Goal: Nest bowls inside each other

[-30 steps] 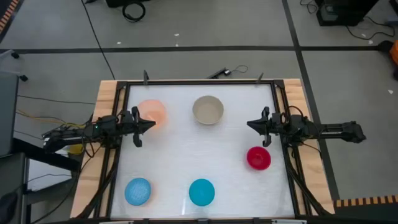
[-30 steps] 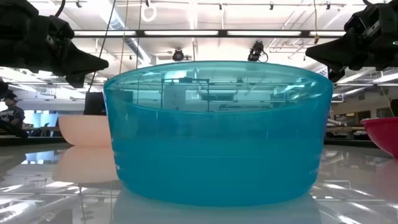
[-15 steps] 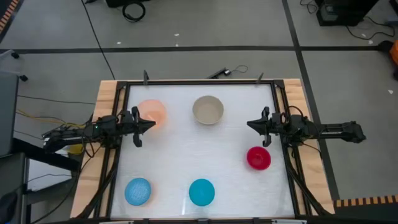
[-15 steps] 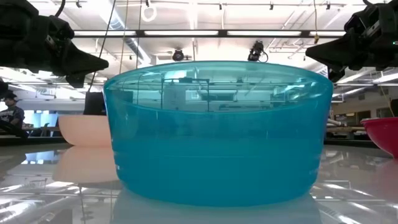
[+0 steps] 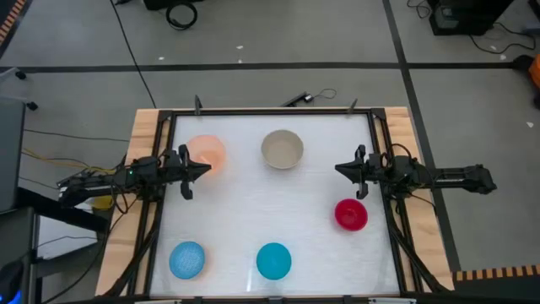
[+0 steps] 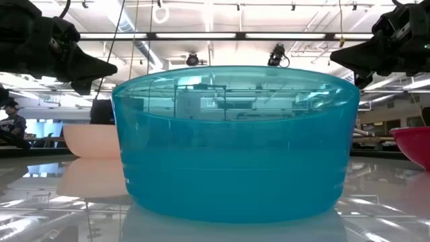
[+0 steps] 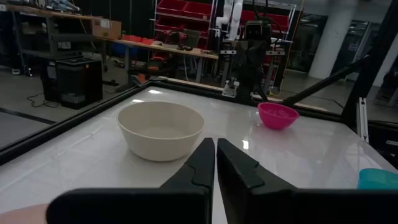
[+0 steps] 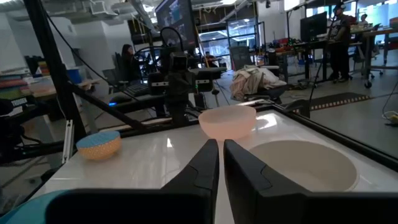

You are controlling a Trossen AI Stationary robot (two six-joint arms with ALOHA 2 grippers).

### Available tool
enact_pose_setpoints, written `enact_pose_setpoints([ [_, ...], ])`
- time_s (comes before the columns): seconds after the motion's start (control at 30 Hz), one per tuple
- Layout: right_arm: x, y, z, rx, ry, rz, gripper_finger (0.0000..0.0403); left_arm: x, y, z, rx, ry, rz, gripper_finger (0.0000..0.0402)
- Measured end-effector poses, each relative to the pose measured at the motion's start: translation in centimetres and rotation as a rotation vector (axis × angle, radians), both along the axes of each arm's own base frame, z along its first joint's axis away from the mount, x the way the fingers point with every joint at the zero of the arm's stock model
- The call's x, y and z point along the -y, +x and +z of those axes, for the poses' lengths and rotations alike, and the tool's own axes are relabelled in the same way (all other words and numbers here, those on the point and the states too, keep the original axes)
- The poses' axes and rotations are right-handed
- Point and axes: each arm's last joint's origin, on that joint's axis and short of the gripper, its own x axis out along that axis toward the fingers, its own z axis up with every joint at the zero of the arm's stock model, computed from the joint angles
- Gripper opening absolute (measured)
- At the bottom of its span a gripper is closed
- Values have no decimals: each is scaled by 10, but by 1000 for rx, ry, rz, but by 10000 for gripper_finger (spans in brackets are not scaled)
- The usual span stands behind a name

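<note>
Left hand [image 5: 205, 168] closed, empty, hovering beside the peach bowl [image 5: 208, 152]; light blue bowl [image 5: 187, 259] near its counter [image 5: 253, 203] edge. Cream bowl [image 5: 282, 149] and teal bowl [image 5: 273, 260] midway. Right hand [image 5: 341, 170] closed, empty; magenta bowl [image 5: 351, 214] just beside it. No change over the last second: nesting not begun.

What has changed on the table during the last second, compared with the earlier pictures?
Nothing has visibly changed. The left gripper and the right gripper stay at the table's sides with jaws shut and empty, and all five bowls lie apart where they were.
</note>
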Motion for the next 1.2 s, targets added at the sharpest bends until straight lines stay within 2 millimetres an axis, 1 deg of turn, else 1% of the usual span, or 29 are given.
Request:
enact_pose_setpoints([
  [0.47, 0, 0, 0, 0, 0, 0, 34, 0, 0, 0, 0, 2, 0, 23],
  [0.5, 0, 0, 0, -1, -11, -2, 34, 0, 0, 0, 0, 2, 0, 23],
  [0.57, 1, 0, 2, 9, -94, -39, 34, 0, 0, 1, 16, 7, 11, 23],
  [0.67, 2, -2, 9, 62, -159, -99, 34, -1, 0, 7, 76, 13, 34, 23],
  [0.93, 2, -8, 32, 311, -154, -118, 34, -1, -1, 9, 100, -7, 33, 23],
  [1.0, 4, -10, 33, 325, -126, -187, 34, -1, -1, 9, 100, -7, 33, 23],
  [1.07, 9, -9, 28, 280, -5, -343, 33, -1, 0, 8, 80, 37, 37, 23],
  [1.13, 15, -5, 13, 153, 100, -519, 30, -2, 1, 7, 48, 80, 58, 23],
  [1.2, 19, -2, -5, 21, 191, -586, 26, -3, 2, 5, 19, 94, 99, 23],
])
